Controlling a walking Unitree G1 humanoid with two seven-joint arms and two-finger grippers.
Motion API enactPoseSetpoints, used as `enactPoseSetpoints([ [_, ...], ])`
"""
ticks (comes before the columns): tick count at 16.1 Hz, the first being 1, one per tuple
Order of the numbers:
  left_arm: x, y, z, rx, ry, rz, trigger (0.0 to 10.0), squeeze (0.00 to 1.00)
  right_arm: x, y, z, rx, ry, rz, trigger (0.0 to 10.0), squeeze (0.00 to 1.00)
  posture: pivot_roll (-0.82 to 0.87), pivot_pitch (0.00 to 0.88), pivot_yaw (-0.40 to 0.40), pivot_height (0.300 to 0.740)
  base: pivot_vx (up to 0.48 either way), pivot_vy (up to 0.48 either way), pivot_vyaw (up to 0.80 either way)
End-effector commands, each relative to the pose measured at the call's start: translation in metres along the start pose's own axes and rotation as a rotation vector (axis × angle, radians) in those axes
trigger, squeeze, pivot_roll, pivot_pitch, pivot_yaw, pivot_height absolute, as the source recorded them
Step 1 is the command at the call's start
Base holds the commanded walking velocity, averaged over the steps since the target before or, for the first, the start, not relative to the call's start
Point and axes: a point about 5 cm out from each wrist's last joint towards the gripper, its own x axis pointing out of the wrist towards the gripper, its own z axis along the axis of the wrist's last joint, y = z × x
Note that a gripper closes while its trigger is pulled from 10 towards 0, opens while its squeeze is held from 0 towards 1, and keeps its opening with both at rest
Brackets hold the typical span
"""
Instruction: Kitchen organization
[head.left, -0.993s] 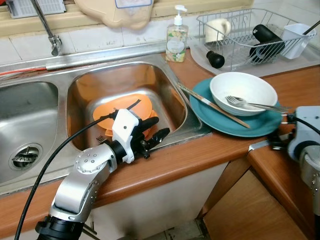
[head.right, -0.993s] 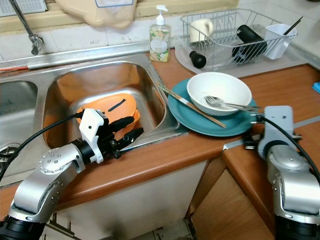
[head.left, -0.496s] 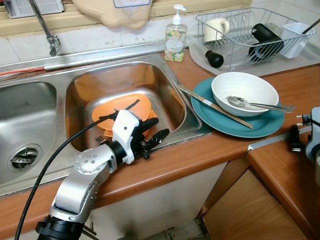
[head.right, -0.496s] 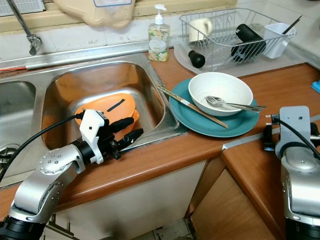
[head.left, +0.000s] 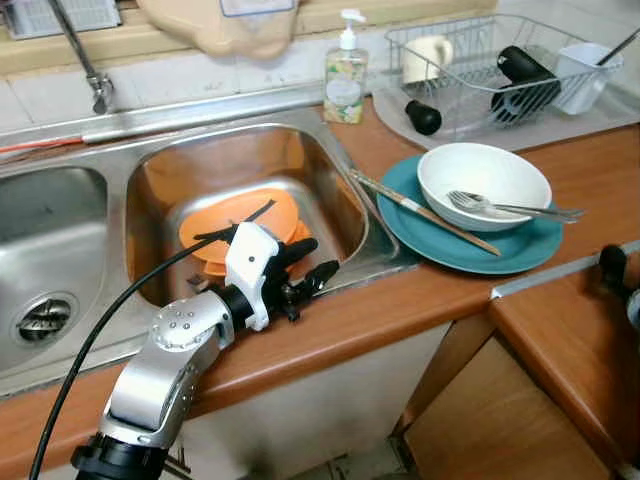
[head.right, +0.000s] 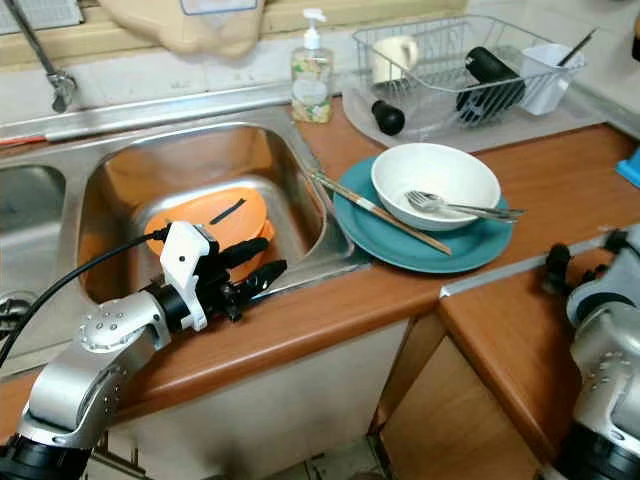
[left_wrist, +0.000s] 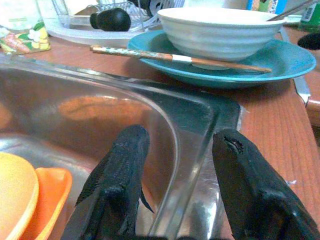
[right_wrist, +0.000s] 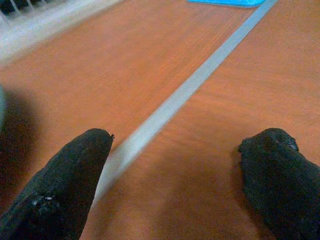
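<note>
**Left gripper parted at the sink's front rim, dishes waiting on the counter**

Nearest the robot, the left gripper (head.left: 305, 268) sits at the front edge of the right-hand sink basin (head.left: 340, 195), its two black fingers (left_wrist: 116, 182) spread apart and holding nothing. One finger reaches down inside the basin and the other lies over the steel rim, beside the wooden counter (head.left: 400, 305).

The right gripper (right_wrist: 175, 185) is down on the counter's right-hand part, by the metal strip (right_wrist: 170, 107) that crosses the wood. Its fingers are wide apart and empty.

On the floor of the basin, just beyond the left gripper, lie stacked orange plates (head.left: 240, 222) with a dark utensil across the top one.

Further along the counter, just right of the basin, stands a teal plate (head.left: 450, 245). A white bowl (head.left: 483, 184) rests on it with a fork (head.left: 500, 206) lying in it, the handle reaching out over the bowl's right rim. A pair of chopsticks (head.left: 425, 212) lies across the plate's left edge, one end pointing toward the sink's corner.

At the counter's far edge a soap bottle (head.left: 345, 70) stands by the basin's back corner. To its right a wire dish rack (head.left: 490, 65) on a tray holds a cream mug (head.left: 425, 58), a black cylinder and a white cutlery holder (head.left: 585, 75). The tap (head.left: 85, 60) rises behind the sink's far rim.
</note>
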Motion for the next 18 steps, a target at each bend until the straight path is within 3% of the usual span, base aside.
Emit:
enactPoseSetpoints([
  [1,-0.002,0.000,0.001,0.011,0.005,-0.002,10.0,0.00,-0.004,0.004,0.006,0.074,-0.020,0.046,10.0,0.00,-0.21,0.000,0.035,0.740,0.000,0.000,0.00],
  [2,-0.001,-0.001,0.001,0.011,0.004,-0.005,10.0,0.00,-0.007,0.013,0.007,0.133,-0.023,0.114,10.0,0.00,-0.21,0.000,0.036,0.740,0.000,0.000,0.00],
  [4,-0.001,-0.001,0.001,0.012,0.002,-0.007,10.0,0.00,-0.009,0.020,0.005,0.151,-0.011,0.178,10.0,0.00,-0.21,0.000,0.037,0.740,0.000,0.000,0.00],
  [8,0.000,-0.001,0.001,0.012,0.002,-0.007,10.0,0.00,-0.012,0.033,-0.008,0.044,0.079,0.222,10.0,0.00,-0.21,0.000,0.036,0.740,0.000,0.000,0.00],
  [18,-0.001,0.001,0.003,0.018,-0.001,0.004,10.0,0.00,-0.018,0.070,-0.017,0.019,0.150,0.401,10.0,0.00,-0.19,0.000,0.030,0.740,0.000,0.000,0.00],
])
